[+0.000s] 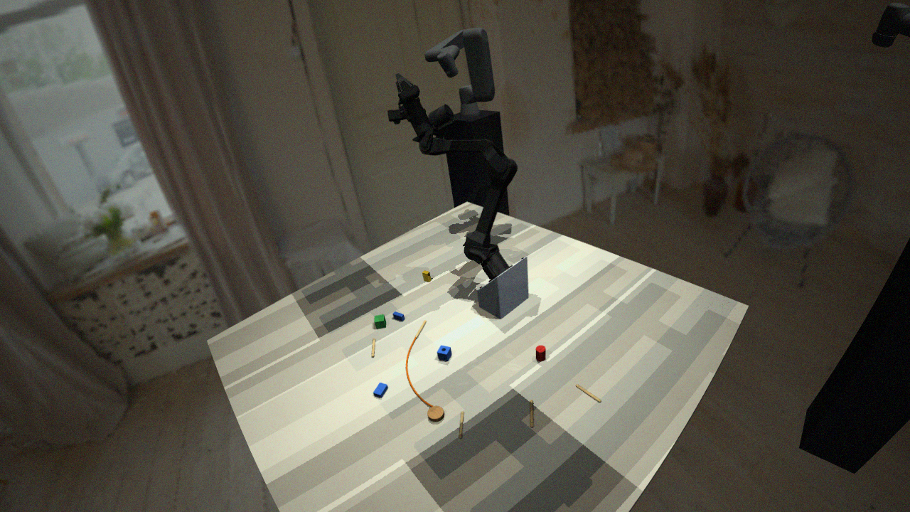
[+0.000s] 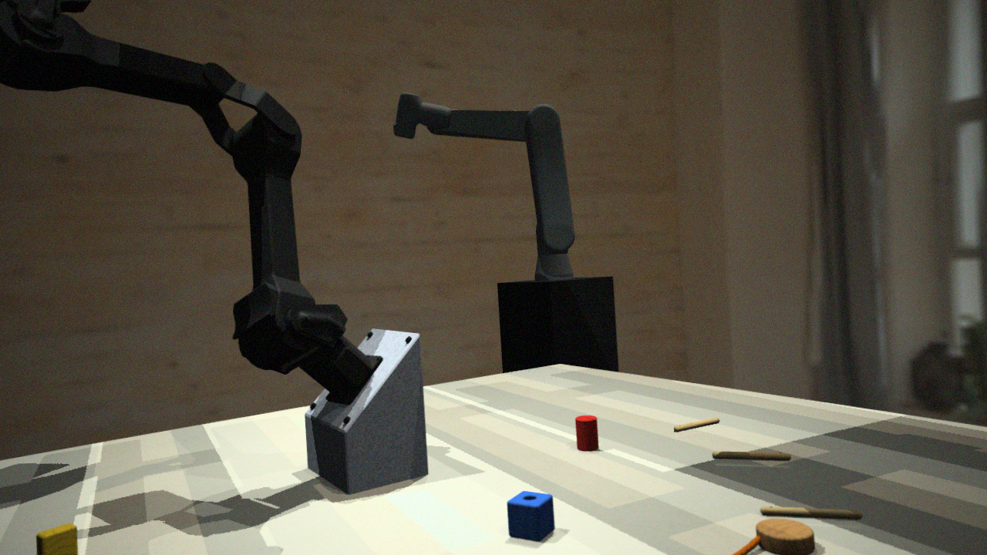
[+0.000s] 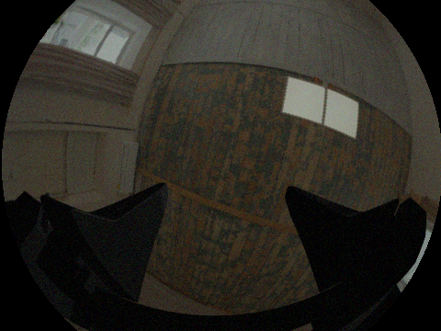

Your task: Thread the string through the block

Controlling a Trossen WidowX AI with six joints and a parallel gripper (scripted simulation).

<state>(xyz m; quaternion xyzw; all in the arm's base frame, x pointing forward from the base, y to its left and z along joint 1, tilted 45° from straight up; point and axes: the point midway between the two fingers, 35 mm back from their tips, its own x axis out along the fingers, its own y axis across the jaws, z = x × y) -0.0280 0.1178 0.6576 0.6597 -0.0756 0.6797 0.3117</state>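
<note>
The blue block [image 1: 443,356] [image 2: 529,518] sits on the table, with a round hole visible in its top face. The stick on the string [image 1: 420,328] lies on the table, left of the block in the top view. The orange string [image 1: 407,367] [image 2: 746,546] curves from it to the round wooden button [image 1: 436,414] [image 2: 785,536]. In the exterior view the stick is out of frame. My gripper [image 1: 400,80] [image 3: 229,192] is open and empty, raised high above the table and pointing up, far from the block and stick.
Loose sticks [image 1: 373,347] [image 1: 461,425] [image 1: 532,414] [image 1: 588,392] lie around. Also on the table are a red cylinder [image 1: 539,353] [image 2: 586,433], a green cube [image 1: 379,321], two small blue pieces [image 1: 398,316] [image 1: 380,390] and a yellow piece [image 1: 426,275] [image 2: 58,540]. The arm's grey base [image 1: 509,292] [image 2: 389,421] stands behind the block.
</note>
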